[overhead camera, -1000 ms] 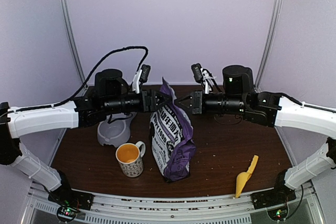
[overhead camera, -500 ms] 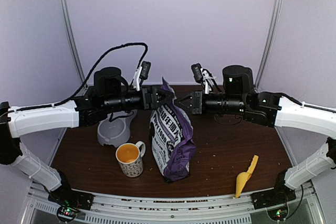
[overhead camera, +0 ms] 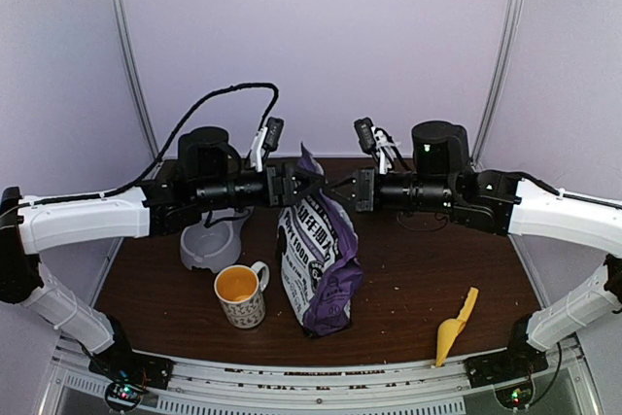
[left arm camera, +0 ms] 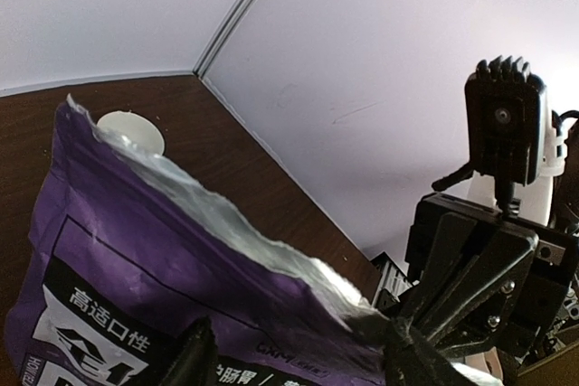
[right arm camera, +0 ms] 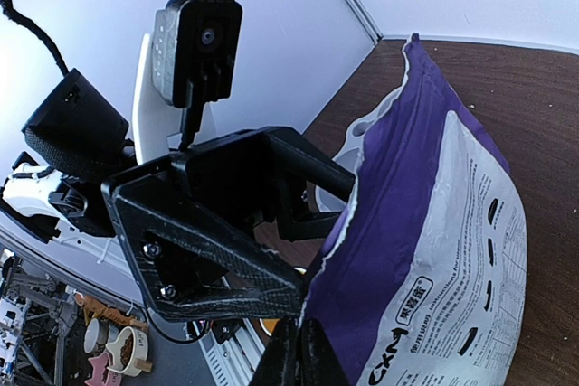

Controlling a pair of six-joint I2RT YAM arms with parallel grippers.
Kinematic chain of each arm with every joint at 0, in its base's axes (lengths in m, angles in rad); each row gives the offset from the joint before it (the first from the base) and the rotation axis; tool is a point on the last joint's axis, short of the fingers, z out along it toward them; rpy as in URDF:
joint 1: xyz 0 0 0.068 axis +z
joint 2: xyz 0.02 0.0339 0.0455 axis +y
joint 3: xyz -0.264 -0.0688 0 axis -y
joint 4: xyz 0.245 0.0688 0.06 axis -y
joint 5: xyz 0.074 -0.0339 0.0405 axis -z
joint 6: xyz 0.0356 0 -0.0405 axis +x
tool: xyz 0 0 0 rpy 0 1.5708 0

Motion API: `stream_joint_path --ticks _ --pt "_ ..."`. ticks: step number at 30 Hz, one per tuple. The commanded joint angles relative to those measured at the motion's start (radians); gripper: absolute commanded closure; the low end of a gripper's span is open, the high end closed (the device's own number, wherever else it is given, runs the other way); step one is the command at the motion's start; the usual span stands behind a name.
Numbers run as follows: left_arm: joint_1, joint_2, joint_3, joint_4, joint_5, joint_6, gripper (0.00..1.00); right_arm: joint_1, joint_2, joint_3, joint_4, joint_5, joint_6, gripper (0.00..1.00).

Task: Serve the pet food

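The left arm (overhead camera: 87,219) reaches in level from the left edge and the right arm (overhead camera: 564,213) mirrors it from the right. Both forearms are horizontal above the brown table (overhead camera: 418,269), and their wrists meet over its middle. The right gripper (overhead camera: 332,188) is clenched on the torn top edge of the purple pet food bag (overhead camera: 316,259), which stands upright mid-table, leaning slightly. The left gripper (overhead camera: 303,185) sits at the same rim from the other side. In its wrist view its fingers (left arm camera: 192,357) are spread apart with the bag's silver-lined edge running between them, so it is released rather than pinching.

The kibble cannot be seen: the bag's mouth faces away in every view and its inside is out of sight. The left forearm covers part of the grey bowl (overhead camera: 209,243) at far left. An orange-lined mug (overhead camera: 240,296) stands just left of the bag, and a yellow scoop (overhead camera: 454,328) lies near right. Both wrist views cut off the bag's lower half.
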Motion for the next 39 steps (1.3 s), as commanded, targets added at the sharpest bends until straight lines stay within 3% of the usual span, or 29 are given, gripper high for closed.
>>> stream_joint_path --ticks 1,15,25,29,33,37,39 --pt "-0.008 -0.001 -0.028 0.018 -0.003 -0.006 0.35 0.012 -0.032 -0.021 -0.021 0.02 -0.011 1.0" --pt "-0.01 0.012 -0.017 0.024 0.008 -0.009 0.44 0.011 -0.03 -0.024 -0.017 0.011 -0.013 1.0" --pt "-0.01 0.053 0.002 0.109 0.089 -0.04 0.64 0.012 -0.02 -0.019 -0.044 0.002 -0.042 1.0" --pt "-0.011 0.064 0.003 0.147 0.124 -0.047 0.77 0.012 -0.02 -0.011 -0.062 0.0 -0.061 1.0" --pt "-0.011 0.075 0.002 0.203 0.167 -0.059 0.84 0.012 -0.022 0.002 -0.1 0.003 -0.096 1.0" --pt "-0.013 0.082 0.003 0.232 0.184 -0.058 0.99 0.014 -0.025 0.03 -0.165 0.036 -0.141 1.0" --pt "-0.017 0.082 0.002 0.245 0.187 -0.052 1.0 0.014 -0.033 0.041 -0.203 0.063 -0.157 1.0"
